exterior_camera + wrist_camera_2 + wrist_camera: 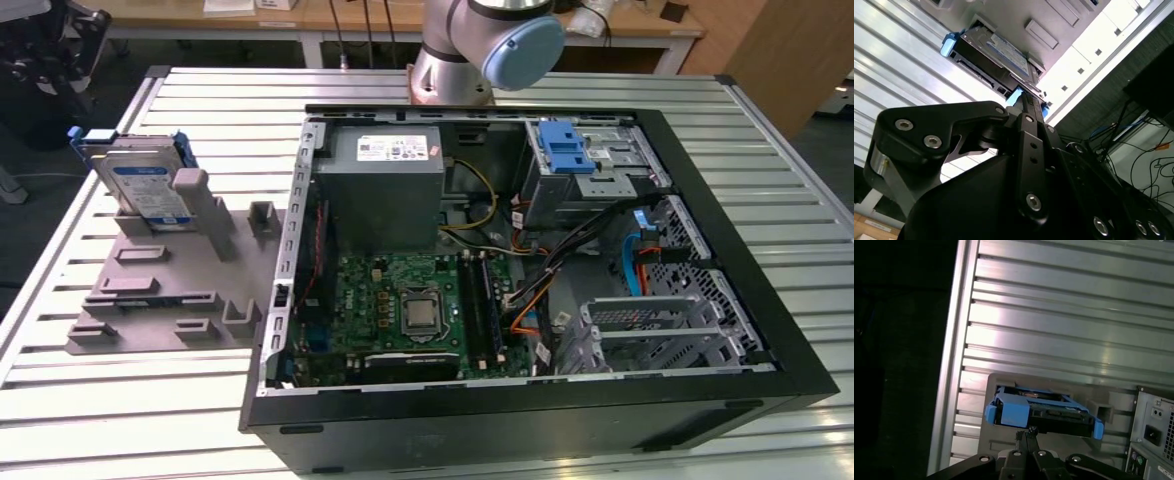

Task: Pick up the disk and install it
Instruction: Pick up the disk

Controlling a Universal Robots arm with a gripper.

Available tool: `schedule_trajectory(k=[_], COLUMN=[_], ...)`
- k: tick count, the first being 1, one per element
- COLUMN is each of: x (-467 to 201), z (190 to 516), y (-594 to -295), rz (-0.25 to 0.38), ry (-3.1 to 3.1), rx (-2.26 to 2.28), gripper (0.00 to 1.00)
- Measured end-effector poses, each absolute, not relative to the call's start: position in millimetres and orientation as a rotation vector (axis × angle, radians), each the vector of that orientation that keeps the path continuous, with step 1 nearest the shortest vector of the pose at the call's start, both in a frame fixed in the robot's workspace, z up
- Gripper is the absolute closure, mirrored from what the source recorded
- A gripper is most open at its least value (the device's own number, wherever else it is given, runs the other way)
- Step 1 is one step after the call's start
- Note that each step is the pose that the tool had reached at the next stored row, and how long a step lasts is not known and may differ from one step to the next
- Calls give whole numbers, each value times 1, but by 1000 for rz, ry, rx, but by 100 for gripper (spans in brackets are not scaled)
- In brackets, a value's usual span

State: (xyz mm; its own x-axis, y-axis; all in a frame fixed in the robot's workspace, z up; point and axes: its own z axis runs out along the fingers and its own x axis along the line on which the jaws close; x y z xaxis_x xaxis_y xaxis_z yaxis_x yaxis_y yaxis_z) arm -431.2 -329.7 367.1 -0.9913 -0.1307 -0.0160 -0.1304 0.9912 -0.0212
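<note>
The disk (140,190) stands on end in the grey fixture (160,300), long axis near upright, blue tabs uppermost. The gripper (1026,432) hangs clear of the fixture, jaws pressed together, empty.

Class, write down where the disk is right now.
In the exterior view the disk stands on edge in the grey holder at the exterior view's left, beside the open computer case.

Around me, a ribbed metal table (120,430) gleams under bright light. Beyond its far edge stands a wooden bench (160,18) on white legs, and dark floor (34,250) lies alongside.
</note>
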Motion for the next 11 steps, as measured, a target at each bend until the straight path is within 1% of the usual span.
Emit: schedule_trajectory(k=[11], x=[-431], z=[367], y=[-330], rz=[-31], ry=[3117], rx=[-212], gripper=[89])
